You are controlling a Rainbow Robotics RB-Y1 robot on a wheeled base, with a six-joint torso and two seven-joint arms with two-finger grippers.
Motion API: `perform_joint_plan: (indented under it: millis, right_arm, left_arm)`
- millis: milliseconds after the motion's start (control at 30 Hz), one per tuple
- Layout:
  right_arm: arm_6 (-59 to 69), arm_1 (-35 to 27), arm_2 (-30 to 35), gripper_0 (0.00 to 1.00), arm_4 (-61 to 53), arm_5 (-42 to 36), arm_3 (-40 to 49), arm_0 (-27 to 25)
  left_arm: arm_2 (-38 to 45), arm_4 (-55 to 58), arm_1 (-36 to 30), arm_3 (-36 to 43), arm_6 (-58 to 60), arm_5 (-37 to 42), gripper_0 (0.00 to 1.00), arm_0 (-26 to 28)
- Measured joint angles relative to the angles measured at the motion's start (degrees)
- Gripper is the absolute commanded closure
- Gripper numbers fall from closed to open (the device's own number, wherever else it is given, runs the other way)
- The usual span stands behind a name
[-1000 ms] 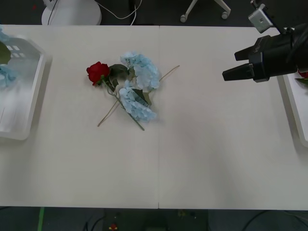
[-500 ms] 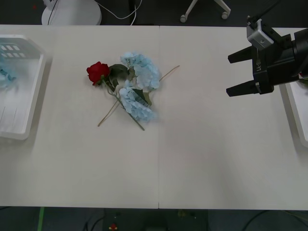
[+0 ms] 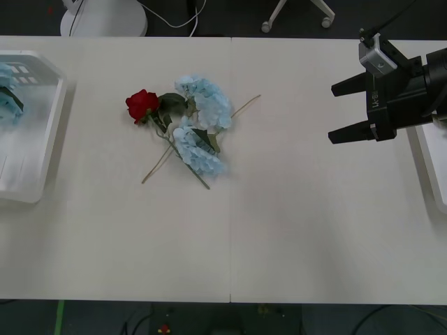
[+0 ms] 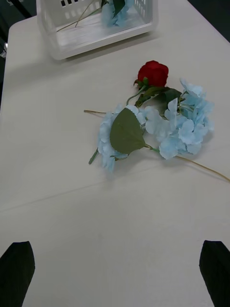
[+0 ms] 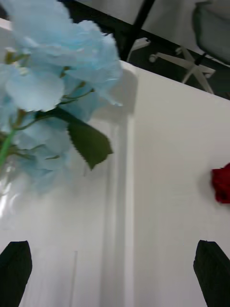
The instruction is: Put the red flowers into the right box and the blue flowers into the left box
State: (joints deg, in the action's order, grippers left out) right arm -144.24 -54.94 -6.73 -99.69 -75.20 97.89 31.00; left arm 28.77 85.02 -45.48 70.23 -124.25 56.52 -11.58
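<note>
One red rose lies on the table's left half, touching two pale blue flowers whose stems cross. My right gripper hovers open and empty over the table's right side, well to the right of the pile and beside the right box. The left box holds blue flowers. My left gripper is open above that box's rim, with the red rose off to the side.
The white table has wide free room in front of the flower pile and between the pile and my right gripper. Chair legs and a white base stand on the dark floor beyond the far edge.
My right gripper's fingers stand as wide apart as a second ago, and it has shifted slightly. The blue flowers in the left box have shifted. The pile has not moved.
</note>
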Motion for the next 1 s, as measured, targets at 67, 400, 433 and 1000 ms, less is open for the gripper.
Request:
perform_joint_plan:
  millis: [67,400,433,1000]
  right_arm:
    - [0.0,0.0,0.0,0.00,0.0,0.0,0.0,0.0]
    - [0.0,0.0,0.0,0.00,-0.1,0.3,0.0,0.0]
    - [0.0,0.0,0.0,0.00,-0.1,0.3,0.0,0.0]
    - [0.0,0.0,0.1,0.00,-0.1,0.3,0.0,-0.1]
  left_arm:
    - [-1.5,1.3,0.0,0.3,0.0,1.3,0.03,-1.5]
    - [-11.1,-6.1,5.0,10.4,7.6,0.1,0.00,-5.1]
    - [-11.9,-9.2,6.5,12.6,11.7,-0.1,0.00,-5.1]
    - [-35.1,-58.9,24.2,28.0,69.6,-0.1,0.00,-6.1]
